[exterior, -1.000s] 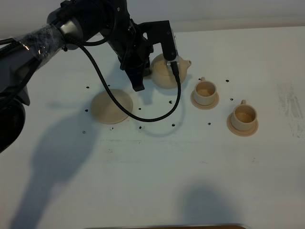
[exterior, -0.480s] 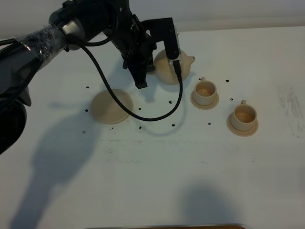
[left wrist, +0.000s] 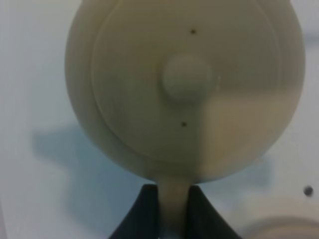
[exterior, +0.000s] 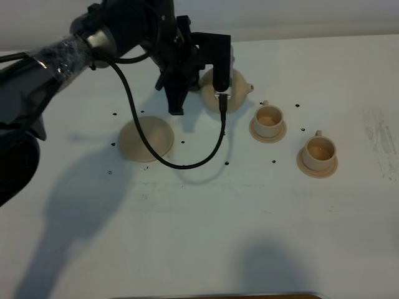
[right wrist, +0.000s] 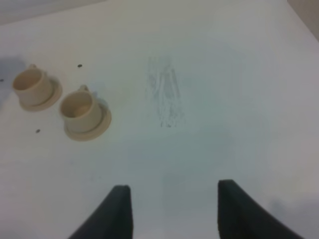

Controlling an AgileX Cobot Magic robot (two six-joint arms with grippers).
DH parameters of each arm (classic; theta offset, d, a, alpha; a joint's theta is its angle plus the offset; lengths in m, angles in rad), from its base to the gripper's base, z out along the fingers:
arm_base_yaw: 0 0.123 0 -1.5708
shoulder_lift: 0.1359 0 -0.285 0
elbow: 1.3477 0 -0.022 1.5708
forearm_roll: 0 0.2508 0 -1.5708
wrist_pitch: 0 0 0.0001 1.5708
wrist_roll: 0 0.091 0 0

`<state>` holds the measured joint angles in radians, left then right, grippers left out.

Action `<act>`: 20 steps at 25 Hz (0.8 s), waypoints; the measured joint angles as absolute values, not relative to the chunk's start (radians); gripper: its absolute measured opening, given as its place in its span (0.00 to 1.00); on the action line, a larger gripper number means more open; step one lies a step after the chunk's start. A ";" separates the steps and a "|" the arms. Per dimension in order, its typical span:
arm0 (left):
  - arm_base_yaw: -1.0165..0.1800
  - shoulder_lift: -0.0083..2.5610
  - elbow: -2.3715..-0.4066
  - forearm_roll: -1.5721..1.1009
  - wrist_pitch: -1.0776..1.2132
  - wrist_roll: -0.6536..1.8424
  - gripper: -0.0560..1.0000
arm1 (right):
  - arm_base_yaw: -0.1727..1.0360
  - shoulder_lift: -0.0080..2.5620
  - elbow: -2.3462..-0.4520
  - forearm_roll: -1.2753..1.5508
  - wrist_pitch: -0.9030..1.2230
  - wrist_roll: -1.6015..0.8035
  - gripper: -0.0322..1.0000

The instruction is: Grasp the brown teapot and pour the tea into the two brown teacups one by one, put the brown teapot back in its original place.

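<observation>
The left pincer (left wrist: 173, 214) is clamped tight on the loop handle of the squat, round, pale tan ceramic teapot (exterior: 238, 87). It holds the pot, apparently lifted, near a small tan cylindrical teacup (exterior: 268, 118), spout turned that way, I'd guess to line up a pour. Its twin (exterior: 319, 149) sits further right on a matching dish. The wide flat tan saucer (exterior: 146, 138) lies bare for the pot's return. The glaze looks smooth and matte, the lid knob rounded. The right pincer (right wrist: 172, 214) hangs apart, empty, over the white table (exterior: 249, 218).
</observation>
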<state>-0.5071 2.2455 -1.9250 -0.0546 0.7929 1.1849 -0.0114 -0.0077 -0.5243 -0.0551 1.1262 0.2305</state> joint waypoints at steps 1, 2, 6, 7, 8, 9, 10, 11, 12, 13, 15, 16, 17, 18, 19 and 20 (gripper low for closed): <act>-0.510 2.254 -1.925 -0.055 0.784 1.186 0.13 | -0.011 -0.008 -0.524 -0.055 1.126 0.231 0.43; -0.514 2.260 -1.925 -0.055 0.777 1.186 0.13 | -0.011 -0.008 -0.524 -0.055 1.126 0.231 0.43; -0.518 2.278 -1.925 -0.044 0.743 1.189 0.13 | -0.011 -0.008 -0.524 -0.055 1.126 0.231 0.43; -0.520 2.280 -1.925 -0.033 0.735 1.189 0.13 | -0.011 -0.008 -0.524 -0.055 1.126 0.231 0.43; -0.520 2.280 -1.925 -0.020 0.725 1.190 0.13 | -0.011 -0.008 -0.524 -0.055 1.126 0.231 0.43; -0.521 2.280 -1.925 -0.009 0.718 1.192 0.13 | -0.011 -0.008 -0.524 -0.055 1.126 0.231 0.43; -0.524 2.280 -1.925 0.000 0.709 1.196 0.13 | -0.011 -0.008 -0.524 -0.055 1.126 0.231 0.43; -0.528 2.280 -1.925 0.011 0.701 1.203 0.13 | -0.011 -0.008 -0.524 -0.055 1.126 0.231 0.43; -0.532 2.280 -1.925 0.016 0.696 1.207 0.13 | -0.011 -0.008 -0.524 -0.055 1.126 0.231 0.43; -0.537 2.280 -1.925 0.017 0.691 1.211 0.13 | -0.011 -0.008 -0.524 -0.055 1.126 0.231 0.43; -0.544 2.280 -1.925 0.018 0.681 1.223 0.13 | -0.011 -0.008 -0.524 -0.055 1.126 0.231 0.43; -0.548 2.280 -1.925 0.019 0.676 1.230 0.13 | -0.011 -0.008 -0.524 -0.055 1.126 0.231 0.43; -0.553 2.280 -1.925 0.023 0.673 1.238 0.13 | -0.011 -0.008 -0.524 -0.055 1.126 0.231 0.43; -0.559 2.280 -1.925 0.030 0.669 1.241 0.13 | -0.011 -0.008 -0.524 -0.055 1.126 0.231 0.43; -0.562 2.280 -1.925 0.040 0.667 1.243 0.13 | -0.011 -0.008 -0.524 -0.055 1.126 0.231 0.43; -0.567 2.280 -1.925 0.054 0.666 1.243 0.13 | -0.011 -0.008 -0.524 -0.055 1.126 0.231 0.43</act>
<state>-0.5668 2.2797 -1.9250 0.0544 0.6656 1.2427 -0.0114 -0.0077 -0.5243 -0.0551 1.1262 0.2305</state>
